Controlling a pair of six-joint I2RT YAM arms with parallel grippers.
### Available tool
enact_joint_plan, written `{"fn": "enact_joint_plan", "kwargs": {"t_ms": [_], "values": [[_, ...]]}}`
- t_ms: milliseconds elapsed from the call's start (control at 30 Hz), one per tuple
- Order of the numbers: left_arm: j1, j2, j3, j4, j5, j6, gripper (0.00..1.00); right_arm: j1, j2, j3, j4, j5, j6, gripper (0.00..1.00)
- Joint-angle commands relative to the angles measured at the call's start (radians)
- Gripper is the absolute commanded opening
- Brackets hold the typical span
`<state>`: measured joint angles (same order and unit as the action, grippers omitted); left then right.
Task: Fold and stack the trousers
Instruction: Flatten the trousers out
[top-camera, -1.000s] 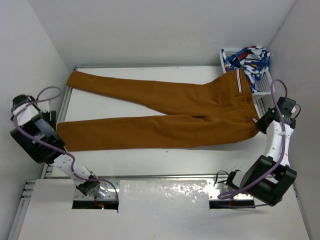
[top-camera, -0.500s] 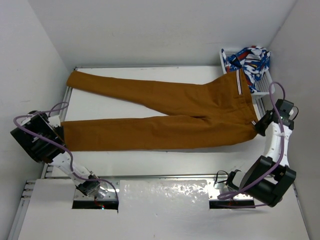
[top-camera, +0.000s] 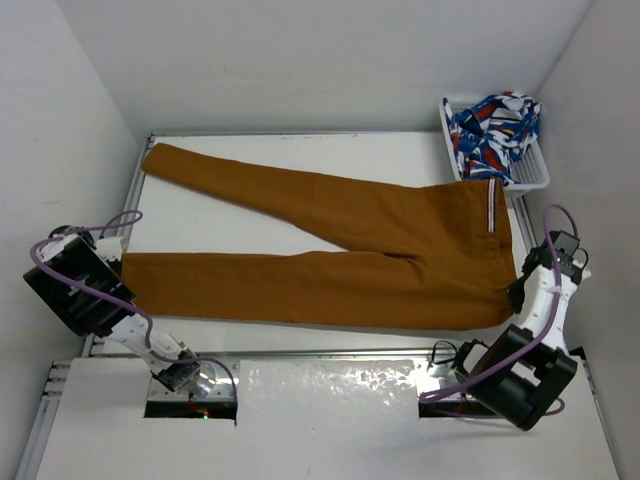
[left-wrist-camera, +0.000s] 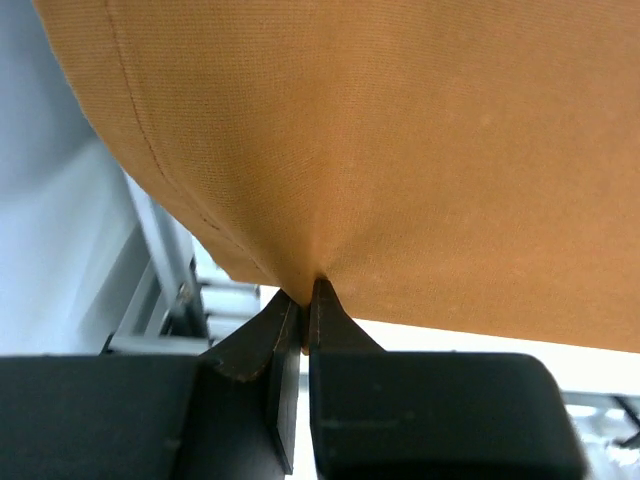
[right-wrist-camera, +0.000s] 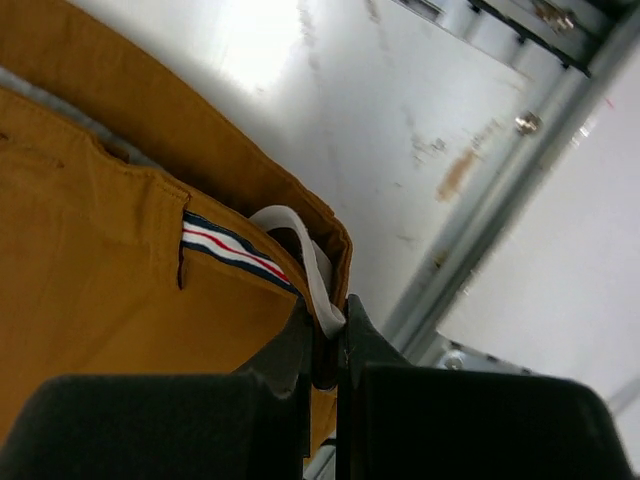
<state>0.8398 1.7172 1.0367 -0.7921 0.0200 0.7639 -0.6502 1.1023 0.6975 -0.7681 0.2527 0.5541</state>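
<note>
**Near edge.** The left gripper (top-camera: 120, 263) is clamped on the hem corner of the near leg. In the left wrist view its fingertips (left-wrist-camera: 305, 290) meet with a thin pinch of ochre cloth between them. The right gripper (top-camera: 516, 294) is closed on the near corner of the waistband. The right wrist view shows its jaws (right-wrist-camera: 330, 322) nipping the cloth edge together with a white loop, just beside a striped tape.

**Middle ground.** The trousers (top-camera: 330, 250) lie flat and opened out on the table (top-camera: 220, 225), waist toward the right arm and hems toward the left. The near leg runs straight between the two grippers. The far leg angles away toward the back left corner, so the legs form a narrow V.

**Far right.** A white basket (top-camera: 532, 178) holds a blue-red-white patterned cloth (top-camera: 490, 125). It stands just beyond the waistband and touches its far corner.

**Step in hand (judged).** The trousers appear to be on their way toward the front edge of the table, to be laid flat and still unfolded. Both ends should stay low, with the cloth held lightly taut between them so the leg travels as one straight edge. The right hold looks shallow, largely on the loop, so any pull along the leg should be gentle or the waistband may slip free.
</note>
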Motion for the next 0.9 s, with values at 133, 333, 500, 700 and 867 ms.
{"fn": "enact_joint_plan", "kwargs": {"t_ms": [133, 333, 500, 700, 867], "values": [[0.021, -0.057, 0.008, -0.055, -0.117, 0.129, 0.0, -0.077, -0.016, -0.015, -0.03, 0.226, 0.006, 0.0], [0.019, -0.033, -0.003, -0.067, -0.074, 0.121, 0.16, -0.112, -0.012, -0.035, 0.016, 0.223, -0.069, 0.01], [0.019, -0.005, 0.08, -0.125, -0.034, 0.098, 0.56, -0.112, 0.039, 0.054, 0.016, 0.172, -0.054, 0.66], [-0.045, 0.028, 0.435, -0.263, 0.188, 0.037, 0.63, -0.065, 0.045, 0.218, 0.033, 0.16, -0.026, 0.78], [-0.23, 0.143, 0.716, -0.167, 0.238, -0.15, 0.64, 0.085, 0.053, 0.306, 0.147, 0.163, -0.06, 0.77]]}}
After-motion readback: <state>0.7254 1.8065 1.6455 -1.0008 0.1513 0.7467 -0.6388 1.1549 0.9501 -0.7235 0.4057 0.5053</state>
